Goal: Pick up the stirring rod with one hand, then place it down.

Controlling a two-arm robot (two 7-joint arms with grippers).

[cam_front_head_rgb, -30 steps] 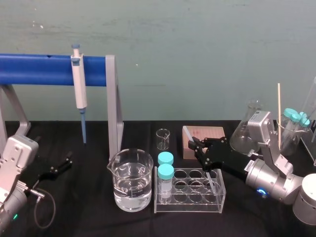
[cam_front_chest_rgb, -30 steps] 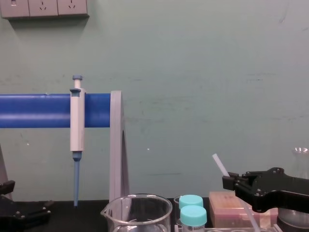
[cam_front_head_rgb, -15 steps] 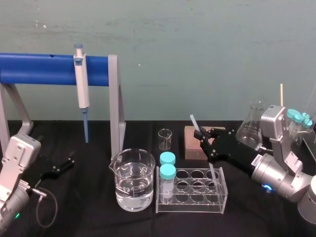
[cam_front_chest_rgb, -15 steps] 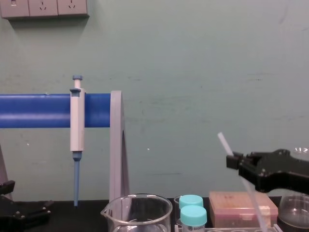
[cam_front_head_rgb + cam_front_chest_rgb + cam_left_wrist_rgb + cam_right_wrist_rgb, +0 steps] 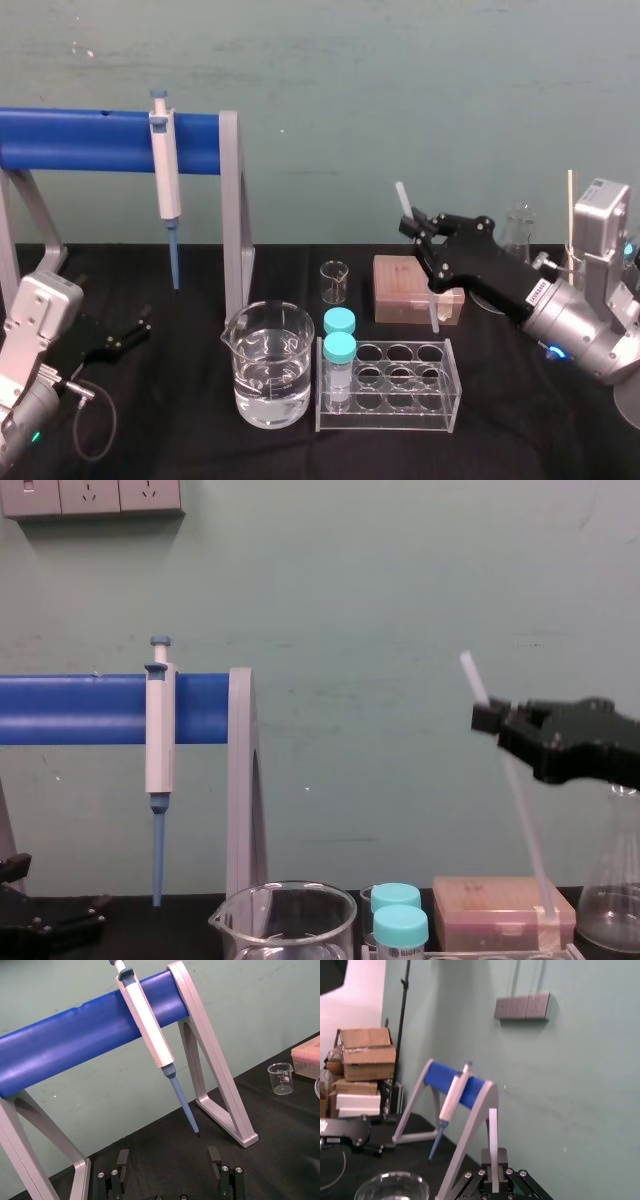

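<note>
Over table's right half, our right end effector clamped on stirring rod: near-upright, top leaning our left, tail hanging below. Left end effector parked open, far off.

The stirring rod is translucent white with a smooth, frosted finish; whether it is glass or plastic cannot be told. The right gripper has matt black, plastic-looking fingers on a silver-grey satin arm housing.

The beaker, small beaker and conical flask are clear, glossy glass. The test tube rack is clear, glossy, acrylic-like plastic. The tube caps are smooth teal plastic. The pipette is smooth white and blue plastic.

The stand has a satin blue bar on grey, metal-looking legs. The table cover is matt black cloth. The wall is matt painted, with scuffs.
</note>
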